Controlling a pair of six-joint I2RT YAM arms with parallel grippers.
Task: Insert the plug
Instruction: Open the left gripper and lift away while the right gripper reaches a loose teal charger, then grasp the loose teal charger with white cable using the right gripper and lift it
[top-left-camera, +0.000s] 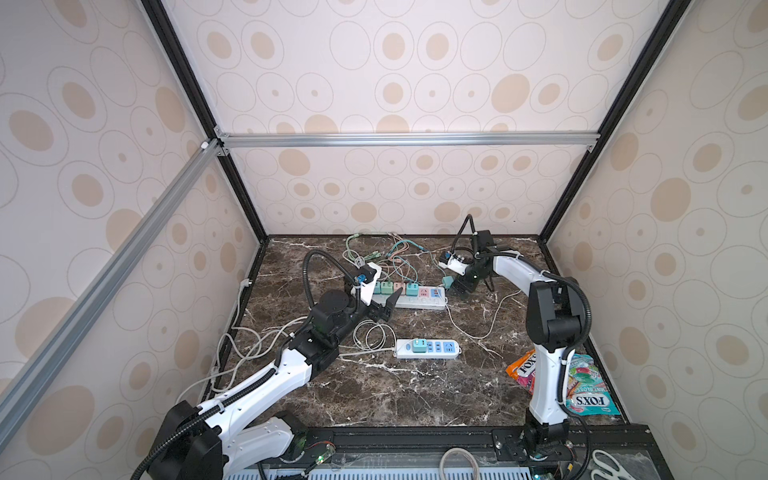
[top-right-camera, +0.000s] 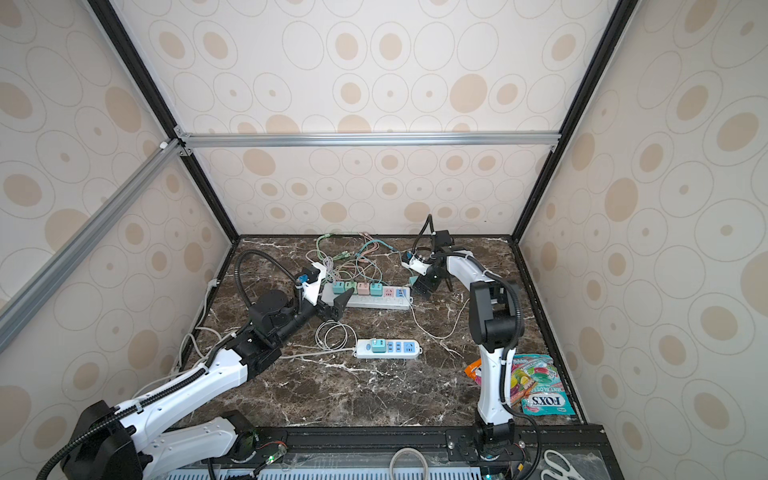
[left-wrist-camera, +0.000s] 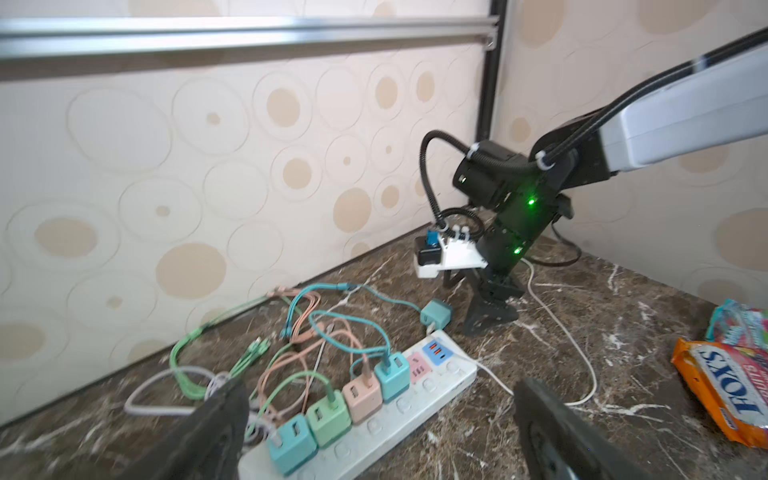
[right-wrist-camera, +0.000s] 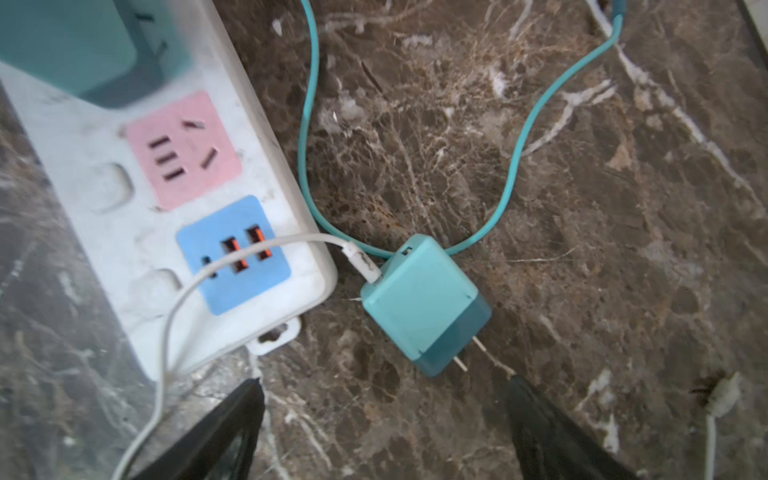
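The teal plug (right-wrist-camera: 424, 303) lies on its side on the marble table, prongs bare, just off the end of the long white power strip (right-wrist-camera: 104, 195). Both top views show the plug (top-left-camera: 447, 281) (top-right-camera: 412, 281) there too. On the strip, a pink socket (right-wrist-camera: 185, 149) stands free beside a blue USB panel (right-wrist-camera: 232, 253). My right gripper (right-wrist-camera: 384, 382) hangs open just above the table next to the plug's prongs, holding nothing. My left gripper (left-wrist-camera: 380, 386) is open over the strip's other end (left-wrist-camera: 399, 415), near several plugged-in chargers.
A tangle of green, pink and teal cords (top-left-camera: 386, 257) lies behind the strip. A white cable (right-wrist-camera: 166, 332) crosses the USB panel. A second short power strip (top-left-camera: 428, 348) sits mid-table. Candy bags (top-left-camera: 582, 386) lie at the right edge by the right arm's base.
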